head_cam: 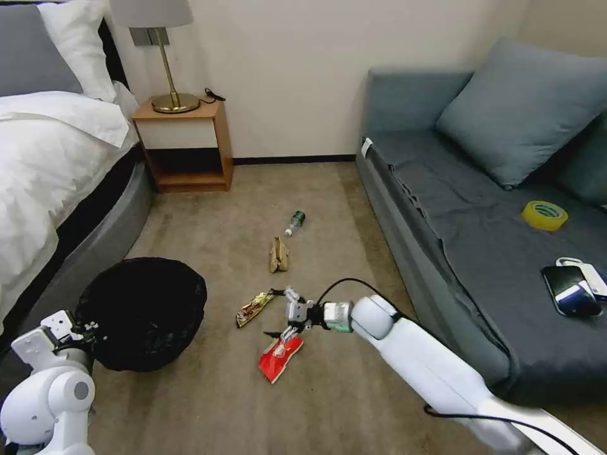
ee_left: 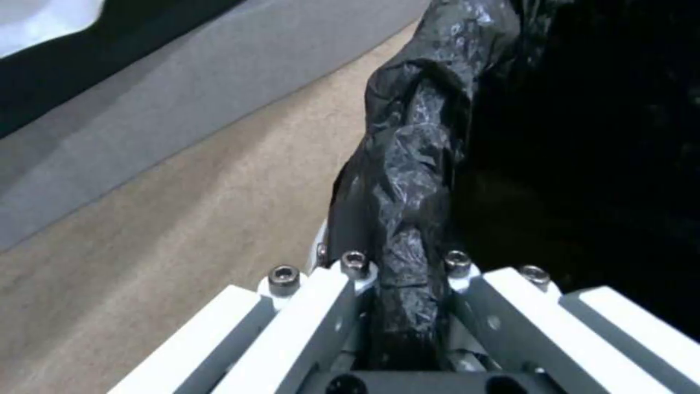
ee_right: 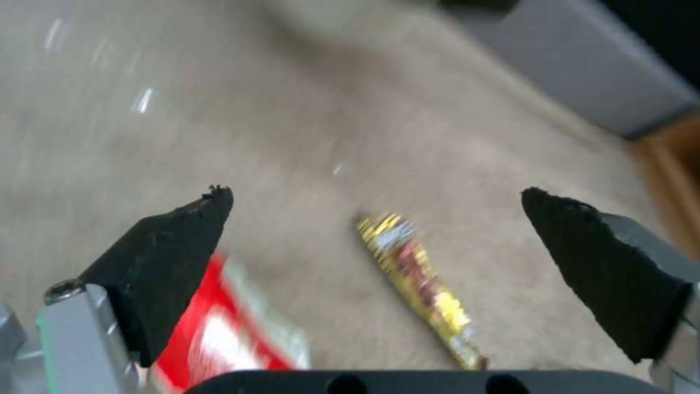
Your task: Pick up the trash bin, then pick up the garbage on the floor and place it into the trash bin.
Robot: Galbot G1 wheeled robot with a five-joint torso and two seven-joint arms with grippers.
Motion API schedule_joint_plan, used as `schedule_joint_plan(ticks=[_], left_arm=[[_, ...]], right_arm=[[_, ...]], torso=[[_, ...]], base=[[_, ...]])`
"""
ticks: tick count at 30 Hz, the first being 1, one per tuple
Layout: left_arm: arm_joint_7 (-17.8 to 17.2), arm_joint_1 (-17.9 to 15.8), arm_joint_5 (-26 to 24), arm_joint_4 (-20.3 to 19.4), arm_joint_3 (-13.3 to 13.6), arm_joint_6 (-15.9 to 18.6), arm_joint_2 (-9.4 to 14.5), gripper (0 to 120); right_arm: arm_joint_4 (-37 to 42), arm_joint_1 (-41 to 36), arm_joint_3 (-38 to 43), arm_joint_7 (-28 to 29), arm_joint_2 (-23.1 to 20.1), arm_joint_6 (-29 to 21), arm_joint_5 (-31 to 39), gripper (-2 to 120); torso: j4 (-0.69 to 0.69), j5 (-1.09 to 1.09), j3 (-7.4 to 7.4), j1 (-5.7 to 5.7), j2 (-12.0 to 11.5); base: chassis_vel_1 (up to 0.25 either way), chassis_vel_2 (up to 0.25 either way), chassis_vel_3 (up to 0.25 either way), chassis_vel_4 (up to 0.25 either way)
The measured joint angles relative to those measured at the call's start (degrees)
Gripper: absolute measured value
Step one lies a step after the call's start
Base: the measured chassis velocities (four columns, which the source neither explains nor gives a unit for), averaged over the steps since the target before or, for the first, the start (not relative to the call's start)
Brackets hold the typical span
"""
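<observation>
Bed (head_cam: 44, 145) along the robot's left, white bedding over a grey base; grey sofa (head_cam: 455, 208) along its right, carrying a yellow tape roll (head_cam: 544, 215) and a dark phone (head_cam: 571, 290). Wooden nightstand (head_cam: 183, 145) with a brass lamp (head_cam: 165, 50) against the far wall. Carpeted floor (head_cam: 208, 234) between bed and sofa.

Trash bin (head_cam: 142, 313), its crinkled black liner folded over the rim, at the lower left beside the bed base. Left gripper (head_cam: 79, 332) at the bin's near rim; in the left wrist view its jaws are clenched on a fold of the black liner over the rim (ee_left: 408, 230).

Right arm reaches forward from the lower right; right gripper (head_cam: 284, 316) low over the carpet, jaws released and spread wide, the black fingertips (ee_right: 182, 241) well apart in the right wrist view.

Garbage, in a loose line on the floor from near to far:
- red snack packet (head_cam: 278, 359), just below the right gripper, partly under one fingertip in the right wrist view (ee_right: 219, 339);
- gold-brown candy wrapper (head_cam: 253, 308), just beside the gripper, lying between the fingertips in the right wrist view (ee_right: 419, 284);
- crumpled brown paper bag (head_cam: 278, 254), farther off;
- small clear bottle (head_cam: 294, 222) with green label, farthest, lying on its side.
</observation>
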Motion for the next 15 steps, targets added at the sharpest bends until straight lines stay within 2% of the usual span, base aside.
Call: schedule_joint_plan(ticks=[2, 7, 15], left_arm=[[0.0, 0.3, 0.0, -0.2, -0.2, 0.0, -0.1, 2], [0.1, 1.7, 0.1, -1.7, -1.2, 0.0, -0.9, 2], [0.3, 3.0, 0.1, -2.5, -2.0, 0.0, -1.5, 2]], right_arm=[[-1.8, 0.6, -0.7, -0.4, 0.6, 1.0, -1.5, 100], [-12.1, 3.1, -3.0, -0.6, 4.5, 5.1, -6.8, 100], [-19.9, 3.6, -2.8, 1.1, 8.0, 6.3, -10.2, 100]], torso=[[-0.01, 0.01, 0.0, 0.0, 0.0], [-0.01, 0.0, 0.0, 0.0, 0.0], [-0.02, 0.0, 0.0, 0.0, 0.0]], base=[[0.0, 0.0, 0.0, 0.0], [0.0, 0.0, 0.0, 0.0], [0.0, 0.0, 0.0, 0.0]])
